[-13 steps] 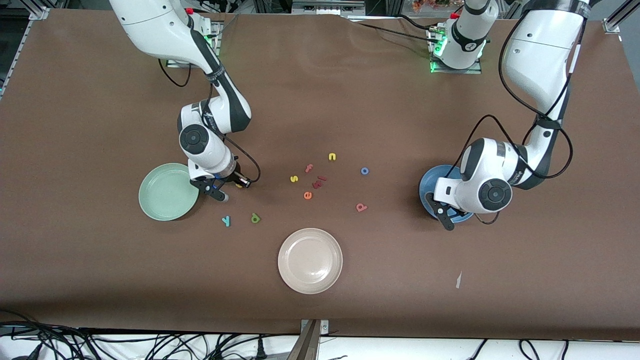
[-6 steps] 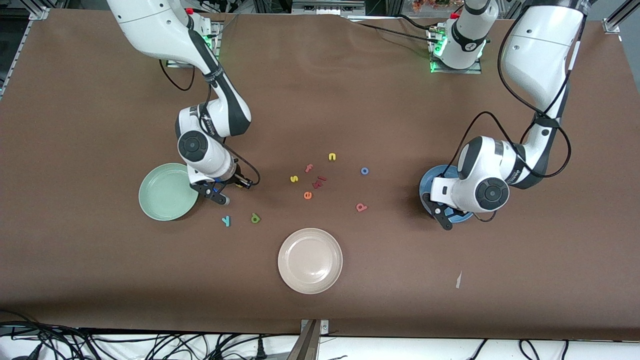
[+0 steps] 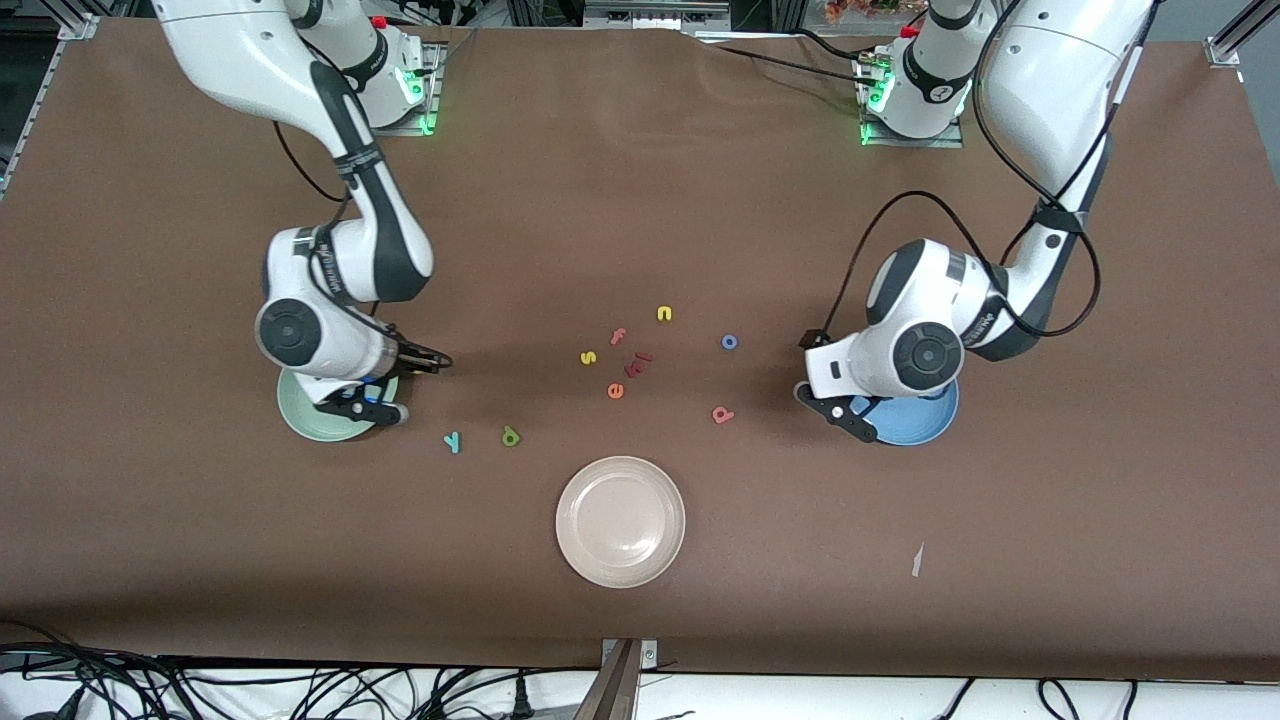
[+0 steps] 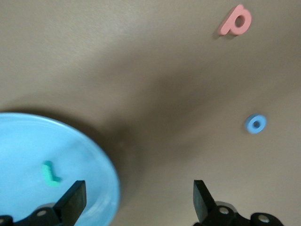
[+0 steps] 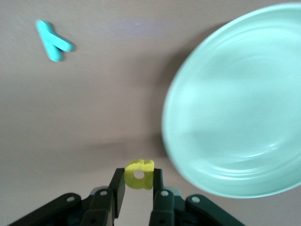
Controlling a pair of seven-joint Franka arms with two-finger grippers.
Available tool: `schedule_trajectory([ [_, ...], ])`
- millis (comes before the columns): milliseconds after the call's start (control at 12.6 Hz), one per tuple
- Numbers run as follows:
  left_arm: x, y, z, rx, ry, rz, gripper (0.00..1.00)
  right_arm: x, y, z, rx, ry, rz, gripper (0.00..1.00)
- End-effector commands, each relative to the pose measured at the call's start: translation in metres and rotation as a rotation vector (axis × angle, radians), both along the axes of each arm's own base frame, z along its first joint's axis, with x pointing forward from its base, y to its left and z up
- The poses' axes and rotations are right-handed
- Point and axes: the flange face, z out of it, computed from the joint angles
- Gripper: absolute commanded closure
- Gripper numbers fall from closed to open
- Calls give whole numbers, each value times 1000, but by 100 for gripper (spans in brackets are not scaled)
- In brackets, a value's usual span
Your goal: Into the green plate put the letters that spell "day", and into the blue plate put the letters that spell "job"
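My right gripper (image 5: 139,182) is shut on the yellow letter (image 5: 139,174) and hangs over the rim of the green plate (image 5: 235,103), which the arm mostly hides in the front view (image 3: 300,415). The light-blue "y" (image 3: 452,441) and the dark green letter (image 3: 511,436) lie on the table beside that plate. My left gripper (image 4: 137,197) is open and holds nothing, over the edge of the blue plate (image 3: 925,425). The teal "j" (image 4: 49,173) lies in the blue plate. The pink "b" (image 3: 723,414) and blue "o" (image 3: 730,342) rest on the table nearby.
A beige-white plate (image 3: 620,520) sits nearer the front camera at mid-table. A loose cluster of other letters lies in the middle: yellow "n" (image 3: 664,314), yellow "s" (image 3: 588,357), pink "f" (image 3: 618,336), orange "e" (image 3: 615,391) and a red one (image 3: 640,362).
My left gripper opened, leaving the teal "j" in the blue plate, and slid toward the table's middle. My right gripper carried the yellow letter from beside the green plate to over its rim.
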Motion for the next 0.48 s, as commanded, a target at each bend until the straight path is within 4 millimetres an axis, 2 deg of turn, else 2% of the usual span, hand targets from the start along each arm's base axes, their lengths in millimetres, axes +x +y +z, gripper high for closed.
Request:
schedule_trajectory([
  [0,-23,-45,-4,65,12,164,0,-1,-29,5,37,27,155,100],
  [159,-38,-79,-17,116,-8,326,0,0,-60,5,42,34,231,100],
  [238,-48,-98,-29,126,-24,388,0,1,-70,6,50,34,265,100],
  [318,-53,-109,-39,129,-40,450,0,2,-76,6,54,34,293,89],
  [397,-59,-116,-44,136,-51,492,0,2,-76,6,58,34,309,49],
])
